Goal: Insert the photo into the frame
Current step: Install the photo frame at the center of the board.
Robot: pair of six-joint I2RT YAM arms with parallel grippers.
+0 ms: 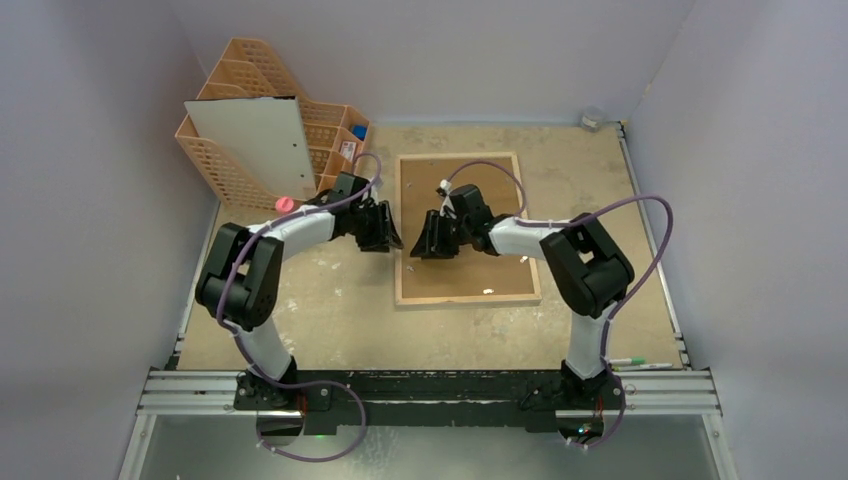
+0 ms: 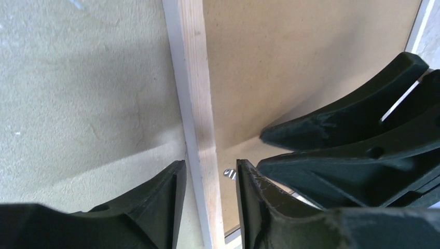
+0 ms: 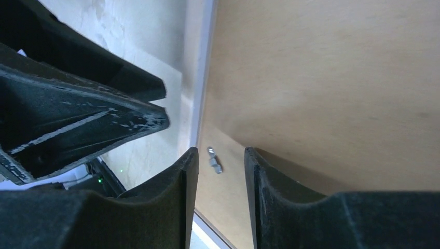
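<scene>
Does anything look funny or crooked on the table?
Yes. A white sheet, probably the photo's back, leans tilted against the peach organiser instead of lying flat. The frame lies face down with its brown board already in.

The front of the frame (image 1: pixel 470 298) is hidden underneath, and the printed side of the photo (image 1: pixel 255 145) is turned from view.

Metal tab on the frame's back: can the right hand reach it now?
Probably yes. The right hand hovers open above the metal tab, nothing between them; the left hand straddles the frame's wooden rim beside it, not over it.
</scene>
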